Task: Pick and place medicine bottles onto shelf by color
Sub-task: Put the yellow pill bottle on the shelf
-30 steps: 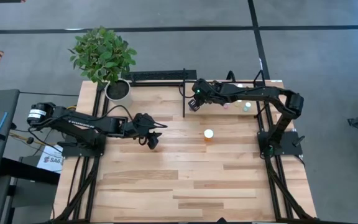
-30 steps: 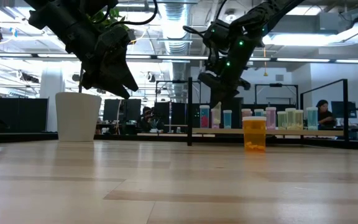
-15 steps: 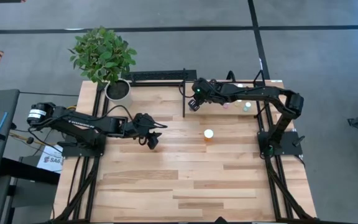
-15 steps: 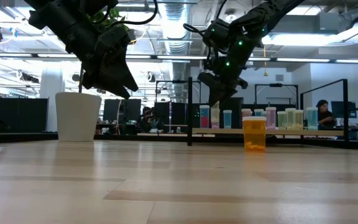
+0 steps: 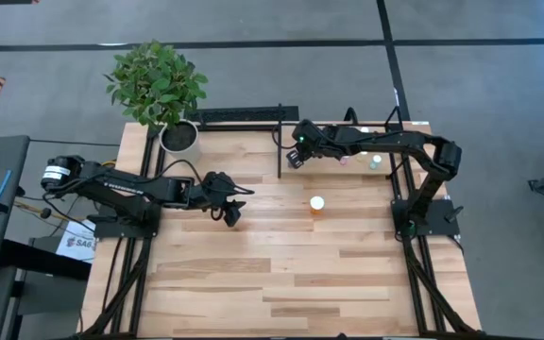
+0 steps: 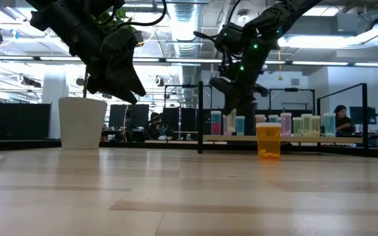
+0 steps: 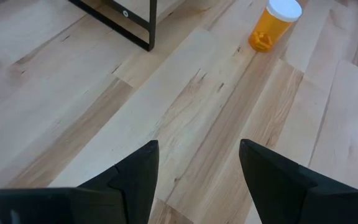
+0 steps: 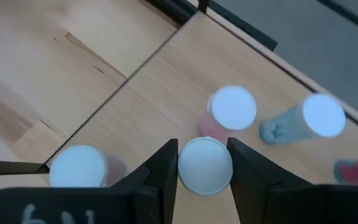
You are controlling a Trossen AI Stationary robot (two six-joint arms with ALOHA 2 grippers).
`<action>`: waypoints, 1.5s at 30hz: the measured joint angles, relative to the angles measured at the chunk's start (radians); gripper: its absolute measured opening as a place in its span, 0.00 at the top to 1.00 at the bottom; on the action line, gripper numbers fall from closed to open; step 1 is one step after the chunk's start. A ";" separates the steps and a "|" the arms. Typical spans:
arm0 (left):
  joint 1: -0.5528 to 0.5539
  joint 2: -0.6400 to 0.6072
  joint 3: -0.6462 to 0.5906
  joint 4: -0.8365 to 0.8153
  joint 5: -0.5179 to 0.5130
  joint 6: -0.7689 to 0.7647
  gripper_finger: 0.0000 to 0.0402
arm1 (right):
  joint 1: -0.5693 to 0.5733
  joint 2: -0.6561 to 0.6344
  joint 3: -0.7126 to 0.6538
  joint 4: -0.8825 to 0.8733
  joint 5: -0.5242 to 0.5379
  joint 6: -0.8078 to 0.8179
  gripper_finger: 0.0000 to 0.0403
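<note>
Directly below, the right claw [image 8: 205,169] pinches an upright white-capped bottle [image 8: 205,165] over the shelf [image 8: 166,93], among standing neighbours; the left claw [image 7: 197,171], spread, waits mid-worktop.

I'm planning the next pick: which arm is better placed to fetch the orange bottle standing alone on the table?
Left. The left gripper hangs open and empty, facing the orange bottle. The right gripper is over the shelf, closed around a white-capped bottle.

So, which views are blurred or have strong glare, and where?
Right wrist view: the white cap between the jaws and its neighbour bottles are soft, out of focus. Low view: bright ceiling lights leave both arms dark silhouettes; the orange bottle glows. Left wrist view: sharp, even light.
</note>
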 joint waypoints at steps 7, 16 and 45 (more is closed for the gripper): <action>0.000 0.000 0.000 0.000 0.000 0.000 0.48 | 0.001 0.000 0.000 -0.031 0.000 0.072 0.66; 0.000 0.000 0.000 0.000 0.000 -0.001 0.48 | 0.002 0.000 0.000 -0.030 0.000 0.115 0.65; 0.000 0.000 0.000 0.000 0.000 -0.003 0.48 | 0.001 0.000 0.000 -0.045 -0.004 0.144 0.57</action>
